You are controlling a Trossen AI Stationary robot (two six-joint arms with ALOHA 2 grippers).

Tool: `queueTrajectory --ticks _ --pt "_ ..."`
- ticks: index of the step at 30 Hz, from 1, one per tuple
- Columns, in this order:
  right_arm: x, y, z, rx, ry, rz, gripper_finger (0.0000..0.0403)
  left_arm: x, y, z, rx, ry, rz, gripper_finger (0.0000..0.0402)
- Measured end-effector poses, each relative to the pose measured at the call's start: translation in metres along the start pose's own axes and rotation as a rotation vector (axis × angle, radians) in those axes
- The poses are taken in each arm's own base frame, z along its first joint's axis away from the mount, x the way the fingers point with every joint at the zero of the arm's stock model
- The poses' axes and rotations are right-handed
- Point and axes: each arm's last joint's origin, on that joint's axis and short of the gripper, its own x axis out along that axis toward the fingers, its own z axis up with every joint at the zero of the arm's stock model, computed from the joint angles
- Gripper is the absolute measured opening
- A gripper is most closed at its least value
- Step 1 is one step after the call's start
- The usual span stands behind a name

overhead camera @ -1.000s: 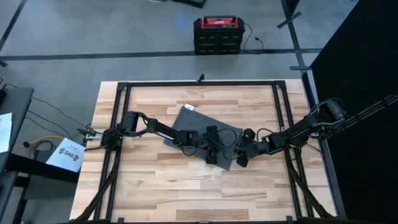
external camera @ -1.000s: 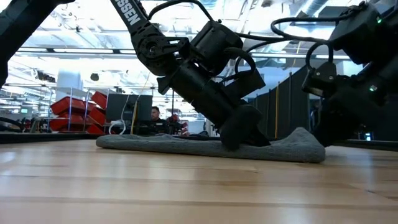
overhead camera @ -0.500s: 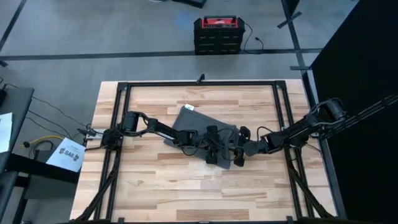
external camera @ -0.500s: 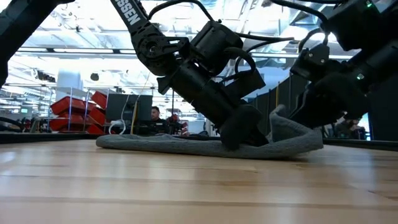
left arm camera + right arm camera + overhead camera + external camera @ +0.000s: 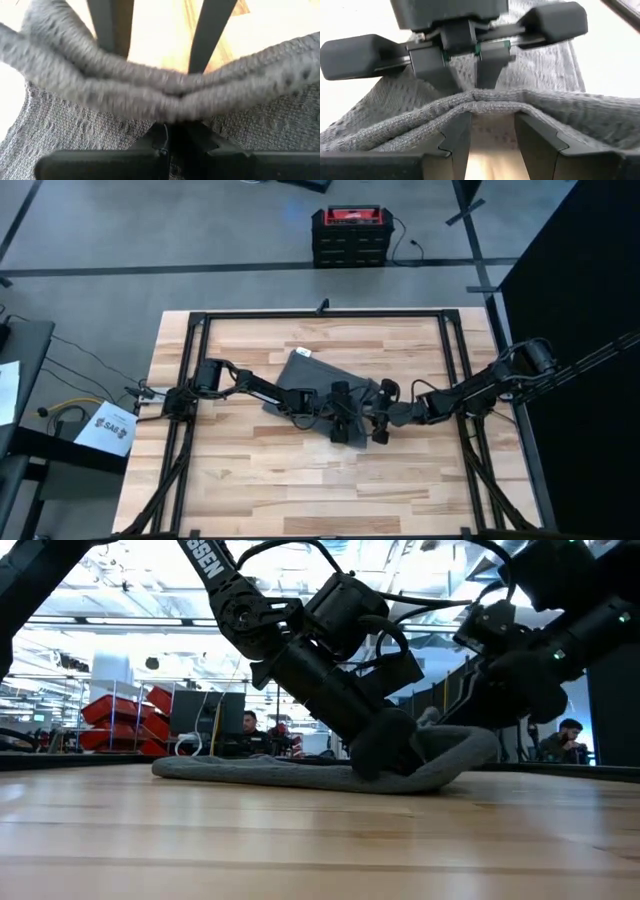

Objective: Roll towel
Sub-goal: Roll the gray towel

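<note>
The dark grey soft cloth towel [image 5: 318, 385] is partly hidden in the high view: both dark arms lie across its near right part, so the edge there cannot be traced. The left gripper [image 5: 342, 428] and right gripper [image 5: 381, 423] are too small in that view to tell how their fingers stand. In the low view the towel's [image 5: 290, 774] far side is out of sight behind its own near edge, and the left gripper's [image 5: 385, 745] fingertips are buried in the cloth. In the left wrist view the raised fold [image 5: 165, 95] is blurred and runs off both sides of the picture. People in the room behind are too small to make out.
</note>
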Motion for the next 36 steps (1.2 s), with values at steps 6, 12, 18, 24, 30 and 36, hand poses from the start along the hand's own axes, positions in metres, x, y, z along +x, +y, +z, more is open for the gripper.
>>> queueTrajectory --ticks 6,12,18,24,30,36 --pt "0.004 -0.009 -0.002 -0.001 0.042 -0.037 0.0140 -0.002 0.000 0.002 0.001 0.002 -0.001 0.0015" --pt "0.007 -0.017 -0.002 0.017 0.051 -0.067 0.0140 -0.009 0.002 0.007 0.005 0.005 -0.002 0.0015" --pt "0.010 -0.023 -0.001 0.010 0.053 -0.080 0.0140 -0.019 0.006 0.017 0.002 -0.014 0.001 0.0015" --pt "0.012 -0.027 0.000 -0.008 0.049 -0.063 0.0140 -0.022 0.006 0.018 0.004 -0.001 -0.001 0.0015" --pt "0.015 -0.033 0.004 -0.038 0.025 -0.036 0.0140 -0.031 0.008 0.016 0.003 0.104 -0.001 0.0015" --pt "0.017 -0.039 0.008 -0.074 -0.013 0.013 0.0140 -0.058 0.014 0.026 -0.052 0.185 0.026 0.0015"
